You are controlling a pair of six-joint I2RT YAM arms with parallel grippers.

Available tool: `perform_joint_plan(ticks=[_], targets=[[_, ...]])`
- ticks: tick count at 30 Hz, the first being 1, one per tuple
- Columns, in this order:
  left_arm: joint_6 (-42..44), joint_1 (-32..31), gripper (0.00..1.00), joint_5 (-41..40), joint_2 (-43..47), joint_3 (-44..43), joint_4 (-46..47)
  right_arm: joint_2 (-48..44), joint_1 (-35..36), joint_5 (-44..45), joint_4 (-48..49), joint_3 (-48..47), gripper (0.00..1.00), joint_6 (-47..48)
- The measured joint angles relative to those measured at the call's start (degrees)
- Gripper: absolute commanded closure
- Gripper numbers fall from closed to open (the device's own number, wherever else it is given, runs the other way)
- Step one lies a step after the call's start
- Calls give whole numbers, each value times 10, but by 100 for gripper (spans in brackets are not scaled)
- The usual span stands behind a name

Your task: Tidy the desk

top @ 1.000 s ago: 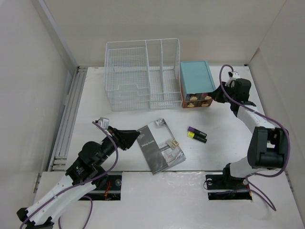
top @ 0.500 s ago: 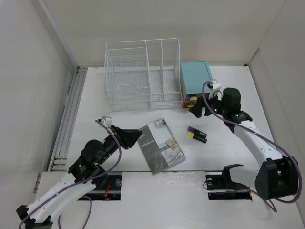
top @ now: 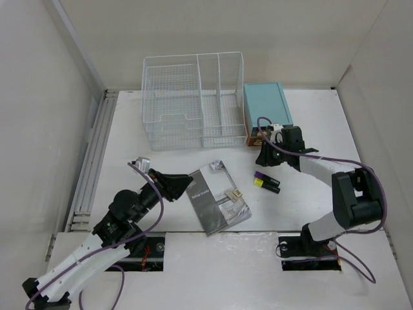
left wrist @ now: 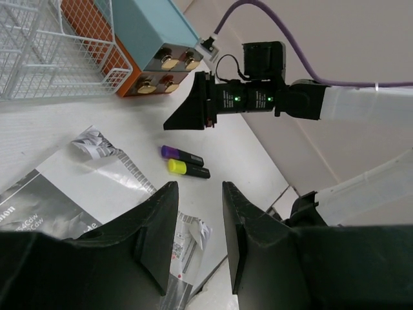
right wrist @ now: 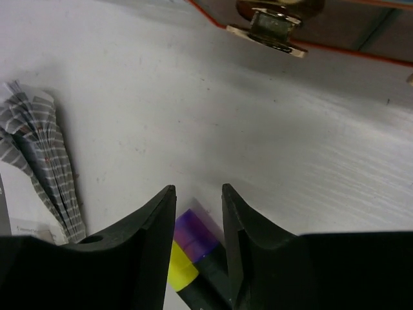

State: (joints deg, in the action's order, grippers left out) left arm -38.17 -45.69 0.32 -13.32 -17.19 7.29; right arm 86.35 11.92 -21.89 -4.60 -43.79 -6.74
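Observation:
The white desk (top: 129, 142) carries a grey setup booklet (top: 216, 205) and two black highlighters, one purple-capped (top: 259, 175) and one yellow-capped (top: 259, 183). My right gripper (top: 264, 159) is open and hangs just above their capped ends. In the right wrist view the purple cap (right wrist: 191, 231) and the yellow cap (right wrist: 179, 268) lie between and below my right gripper (right wrist: 198, 192), untouched. My left gripper (top: 175, 186) is open and empty, just left of the booklet. In the left wrist view my left gripper (left wrist: 199, 194) is over the booklet (left wrist: 51, 194), with the highlighters (left wrist: 184, 161) beyond it.
A white wire-mesh rack (top: 193, 100) stands at the back. A teal box with orange drawers (top: 266, 106) stands to its right, close behind my right gripper; a brass knob (right wrist: 271, 24) shows. A small clip (top: 236, 194) lies on the booklet. Two cutouts (top: 143, 248) are at the near edge.
My right arm has swung from beside the teal box to the left and nearer, coming down over the highlighters. My left arm has barely moved.

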Motion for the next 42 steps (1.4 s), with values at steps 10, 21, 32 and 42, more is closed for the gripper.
perform_joint_plan(ticks=[10,21,32,42], targets=[[-35,-3,100,25,-290,5,173,-188,103,105,-113,-155,92,205],[-78,-34,89,83,-694,-183,397,-345,-38,296,-43,-142,12,274],[-166,-81,34,5,-919,-327,450,-415,-158,124,-53,-96,54,151],[-224,-102,38,-136,-1003,-421,421,-432,-170,125,-52,-93,57,102]])
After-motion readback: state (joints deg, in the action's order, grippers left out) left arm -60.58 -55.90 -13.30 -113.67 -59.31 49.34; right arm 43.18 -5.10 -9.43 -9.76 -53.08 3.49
